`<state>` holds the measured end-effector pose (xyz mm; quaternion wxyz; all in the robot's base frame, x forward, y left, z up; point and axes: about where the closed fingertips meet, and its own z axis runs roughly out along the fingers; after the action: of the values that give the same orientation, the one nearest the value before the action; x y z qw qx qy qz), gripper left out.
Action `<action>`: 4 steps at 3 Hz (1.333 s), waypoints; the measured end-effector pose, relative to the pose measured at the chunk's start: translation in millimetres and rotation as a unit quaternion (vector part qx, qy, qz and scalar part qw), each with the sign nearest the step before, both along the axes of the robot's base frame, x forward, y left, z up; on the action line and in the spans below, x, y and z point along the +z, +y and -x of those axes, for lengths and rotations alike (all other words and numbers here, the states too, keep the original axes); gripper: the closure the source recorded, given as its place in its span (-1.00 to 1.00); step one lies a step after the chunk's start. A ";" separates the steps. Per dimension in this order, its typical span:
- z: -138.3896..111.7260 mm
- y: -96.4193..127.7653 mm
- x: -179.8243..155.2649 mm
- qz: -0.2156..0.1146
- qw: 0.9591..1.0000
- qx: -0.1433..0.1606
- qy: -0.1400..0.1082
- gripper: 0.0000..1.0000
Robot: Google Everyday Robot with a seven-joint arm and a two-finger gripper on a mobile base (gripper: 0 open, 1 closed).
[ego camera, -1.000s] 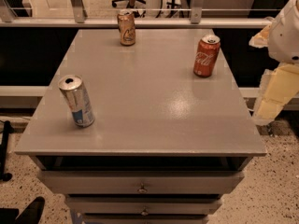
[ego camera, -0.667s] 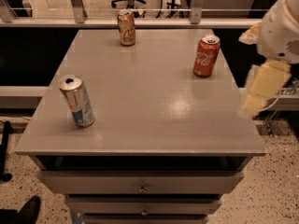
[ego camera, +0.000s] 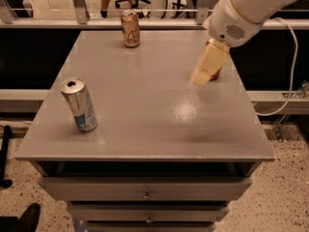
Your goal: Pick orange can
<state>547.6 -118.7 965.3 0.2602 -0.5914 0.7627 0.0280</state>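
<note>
The orange can (ego camera: 130,29), dull tan-orange with a pale curly logo and a metallic top, stands upright at the far edge of the grey table (ego camera: 154,115), left of centre. My gripper (ego camera: 203,71) hangs from the white arm (ego camera: 241,11) over the right part of the table. It is well to the right of the orange can, nearer the camera, and apart from it.
A red-orange can (ego camera: 216,74) stands at the right, almost fully hidden behind my gripper. A taller silver-and-blue can (ego camera: 79,105) stands at the near left. A railing and chair legs lie beyond the far edge. Drawers sit below the table's front edge.
My arm and gripper have swung left from beyond the table's right edge to over the table, now covering the red-orange can. The cans have not moved.
</note>
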 end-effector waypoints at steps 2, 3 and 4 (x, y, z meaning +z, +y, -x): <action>-43.8 39.6 1.0 -0.043 0.999 -0.004 -0.009 -1.00; -57.4 60.8 2.7 -0.071 0.997 0.005 -0.021 -1.00; -88.8 89.7 0.6 -0.107 0.994 0.006 -0.036 -1.00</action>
<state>636.4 -28.9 965.9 0.3491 -0.5657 0.7417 0.0894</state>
